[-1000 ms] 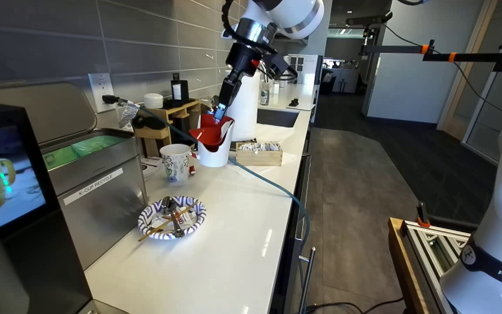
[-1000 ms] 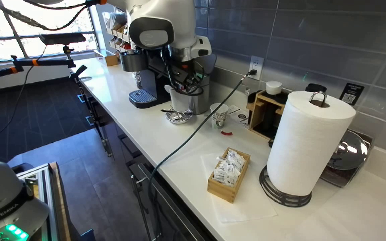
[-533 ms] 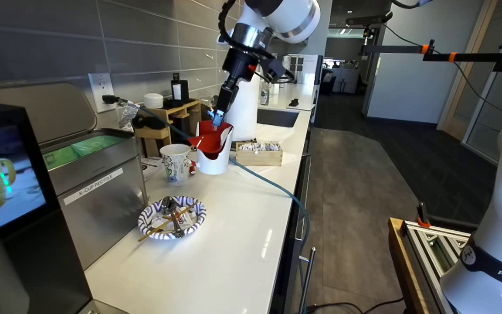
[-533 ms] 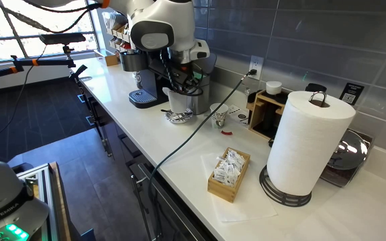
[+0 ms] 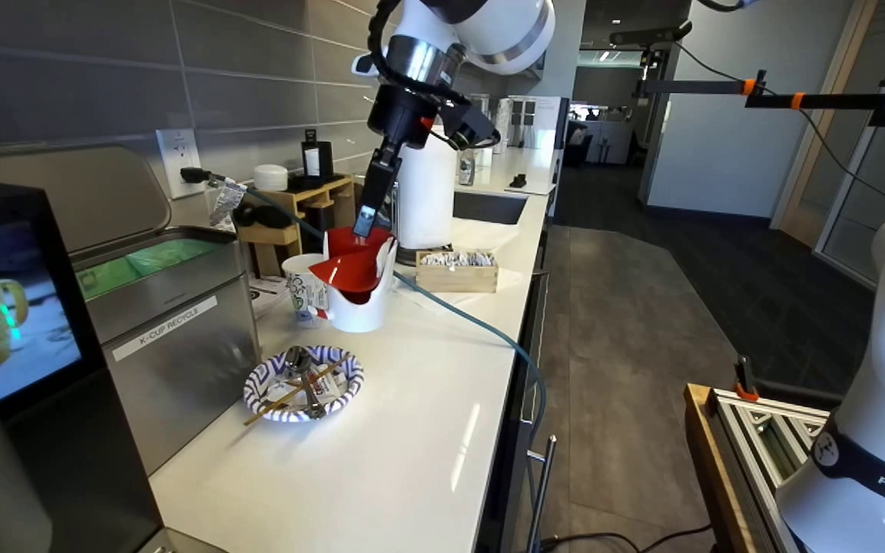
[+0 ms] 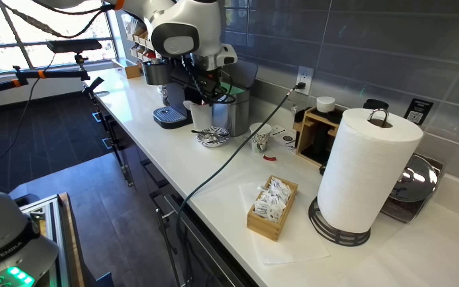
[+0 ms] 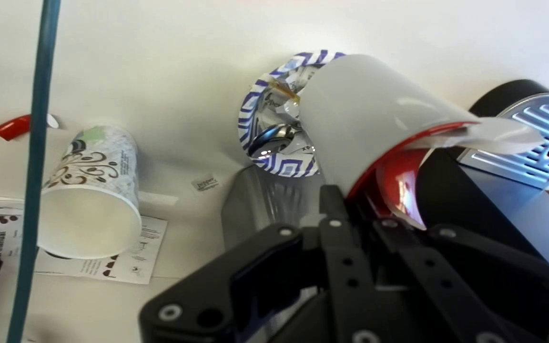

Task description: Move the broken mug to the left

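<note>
- Black gripper (image 5: 362,230): fingers (image 7: 334,209) clenched on the rim of the broken mug (image 5: 358,313), white outside, glossy red inside, edge ragged with a deep notch.
- Mug hangs clear of the glossy white counter (image 5: 396,453), mouth up. In the wrist view it hides part of the blue-and-white patterned paper bowl (image 7: 289,166); can't tell from here whether it's directly over it.
- In the bowl: crumpled paper packets (image 5: 329,388) and a shiny metal spoon (image 7: 274,140). Thin wooden stir stick (image 5: 276,402) lies across, one end past the rim.
- White paper cup (image 7: 93,164) printed with brown swirls stands upright on the counter, open mouth, pale inside. Small curved red fragment (image 6: 269,158) lies just beside it.
- Brushed-steel bin (image 5: 189,376) labelled K-CUP RECYCLE: hinged grey lid (image 5: 89,192) up, green liner (image 5: 177,255) showing inside. In an exterior view the mug shows between it and a slotted metal drip tray (image 6: 169,113).
- Light wooden box (image 6: 264,228), packed with small white sachets (image 6: 272,201), sits partly on a flat white paper sheet (image 6: 293,253).
- Light-wood organiser (image 5: 344,201) by the grey tiled wall (image 6: 373,59), white round tub (image 5: 270,177) on top.
- White paper towel roll (image 6: 365,171) on a black wire stand (image 6: 339,239).
- Dark teal cable (image 7: 36,143) runs from the white outlet (image 6: 306,75) to the counter's front edge, passing between bowl and wooden box in an exterior view.
</note>
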Robot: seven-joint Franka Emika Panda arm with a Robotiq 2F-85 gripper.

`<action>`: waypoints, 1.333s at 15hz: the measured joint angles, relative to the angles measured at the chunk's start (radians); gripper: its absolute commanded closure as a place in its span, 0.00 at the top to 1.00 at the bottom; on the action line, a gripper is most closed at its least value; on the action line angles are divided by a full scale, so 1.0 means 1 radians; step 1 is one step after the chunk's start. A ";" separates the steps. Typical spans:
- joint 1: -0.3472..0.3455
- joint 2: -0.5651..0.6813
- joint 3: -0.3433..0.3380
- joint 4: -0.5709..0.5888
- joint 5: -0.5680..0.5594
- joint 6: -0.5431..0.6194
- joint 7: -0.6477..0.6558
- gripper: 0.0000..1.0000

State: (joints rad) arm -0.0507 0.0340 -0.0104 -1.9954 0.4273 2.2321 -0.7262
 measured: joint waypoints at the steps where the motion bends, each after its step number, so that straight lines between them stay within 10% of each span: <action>1: 0.007 -0.001 0.007 0.000 0.000 0.000 -0.002 0.02; 20: 0.100 0.086 0.115 0.113 -0.104 -0.001 -0.021 0.07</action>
State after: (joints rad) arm 0.0496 0.1203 0.1042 -1.8822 0.3234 2.2309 -0.7471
